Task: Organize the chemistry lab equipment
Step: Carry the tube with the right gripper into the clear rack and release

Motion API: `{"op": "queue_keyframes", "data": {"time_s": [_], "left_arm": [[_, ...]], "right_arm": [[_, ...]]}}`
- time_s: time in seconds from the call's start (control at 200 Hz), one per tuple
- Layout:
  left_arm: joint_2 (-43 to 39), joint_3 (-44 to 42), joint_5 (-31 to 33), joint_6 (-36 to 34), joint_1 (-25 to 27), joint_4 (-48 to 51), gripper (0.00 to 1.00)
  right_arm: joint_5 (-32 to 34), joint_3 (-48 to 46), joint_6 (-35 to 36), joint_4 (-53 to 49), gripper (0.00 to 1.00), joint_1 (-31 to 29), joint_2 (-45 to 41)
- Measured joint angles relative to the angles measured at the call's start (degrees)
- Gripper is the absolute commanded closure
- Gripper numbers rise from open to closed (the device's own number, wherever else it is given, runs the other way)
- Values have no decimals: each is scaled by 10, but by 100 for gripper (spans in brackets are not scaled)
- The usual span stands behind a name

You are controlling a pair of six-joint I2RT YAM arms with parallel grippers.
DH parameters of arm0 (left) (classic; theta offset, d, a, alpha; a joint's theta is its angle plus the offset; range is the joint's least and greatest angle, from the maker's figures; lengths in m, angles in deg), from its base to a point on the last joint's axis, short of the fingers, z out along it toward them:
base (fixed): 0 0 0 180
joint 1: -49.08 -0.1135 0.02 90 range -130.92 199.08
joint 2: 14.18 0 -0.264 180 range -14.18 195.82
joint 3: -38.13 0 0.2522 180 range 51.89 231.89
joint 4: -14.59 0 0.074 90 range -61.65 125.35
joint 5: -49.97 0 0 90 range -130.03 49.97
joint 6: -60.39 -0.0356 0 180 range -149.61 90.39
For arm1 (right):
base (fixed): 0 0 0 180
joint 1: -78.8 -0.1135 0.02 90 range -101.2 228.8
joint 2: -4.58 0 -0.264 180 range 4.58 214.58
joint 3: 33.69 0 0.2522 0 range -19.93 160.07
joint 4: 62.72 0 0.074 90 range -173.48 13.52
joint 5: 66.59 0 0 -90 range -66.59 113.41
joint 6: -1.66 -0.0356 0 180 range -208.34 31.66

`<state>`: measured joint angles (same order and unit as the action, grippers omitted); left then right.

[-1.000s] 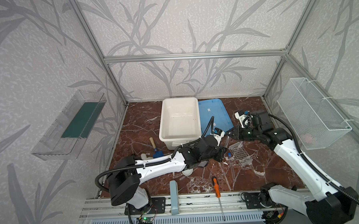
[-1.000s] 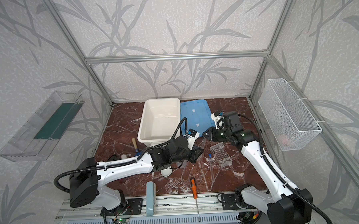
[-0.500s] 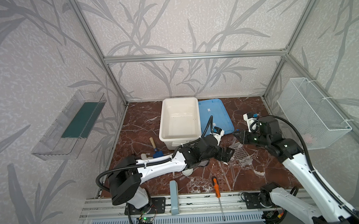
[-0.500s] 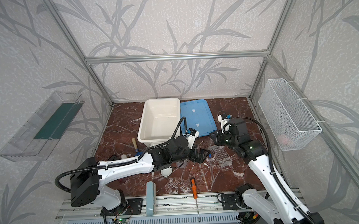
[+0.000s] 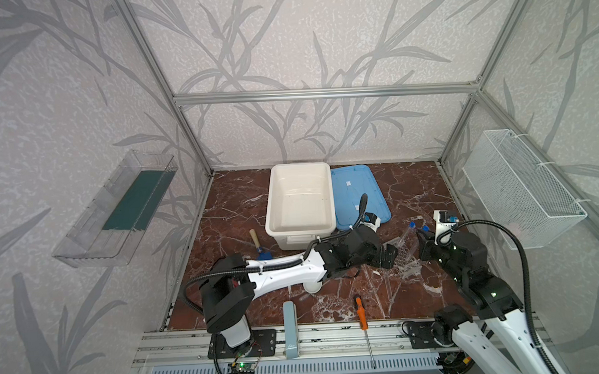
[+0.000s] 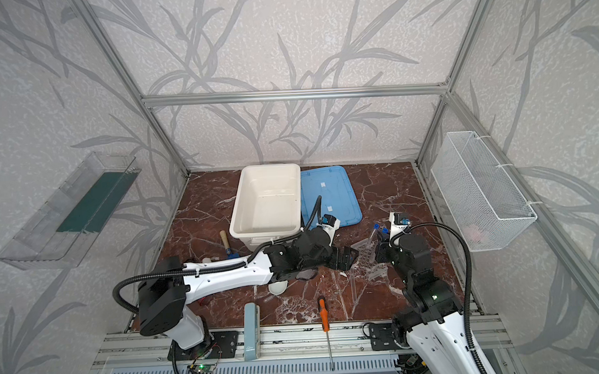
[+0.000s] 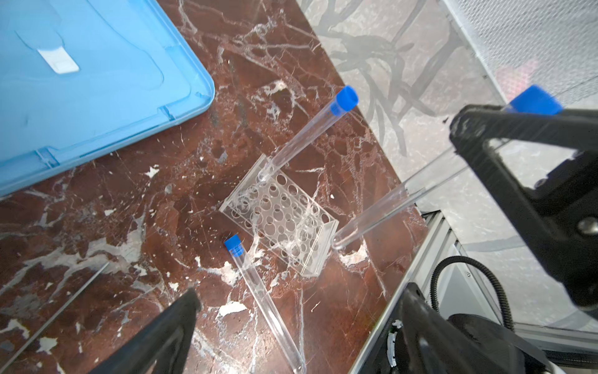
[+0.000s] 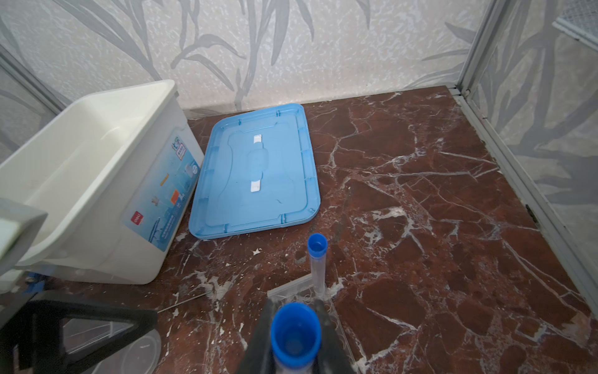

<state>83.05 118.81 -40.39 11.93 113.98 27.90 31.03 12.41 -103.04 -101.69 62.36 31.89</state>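
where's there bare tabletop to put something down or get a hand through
Free: the back right corner, between the blue lid and the right wall; also the left strip between the white bin, the trowel and the left wall. Crowded: around the tube rack, between the left gripper and the right gripper.

The left gripper (image 5: 388,256), clamped shut a second ago beside the clear honeycomb tube rack (image 7: 278,217), now stands with its jaws spread wide, holding nothing. The right gripper (image 5: 422,243), a second ago stretched toward the far side, now sits drawn back to the near right, and the blue-capped test tube (image 7: 388,207) pinched in it hangs tilted, its rounded tip beside a corner of the rack.
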Motion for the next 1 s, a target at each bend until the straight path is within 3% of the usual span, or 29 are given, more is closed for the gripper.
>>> {"op": "queue_keyframes", "data": {"time_s": [0.455,0.68,1.0], "left_arm": [[73,70,-26,21,13,14,1],[83,71,-25,20,14,28,1],[83,71,-21,20,14,30,1]], "right_arm": [[84,-107,16,153,83,0,1],[89,-111,12,215,83,0,66],[93,-125,41,247,83,0,86]]}}
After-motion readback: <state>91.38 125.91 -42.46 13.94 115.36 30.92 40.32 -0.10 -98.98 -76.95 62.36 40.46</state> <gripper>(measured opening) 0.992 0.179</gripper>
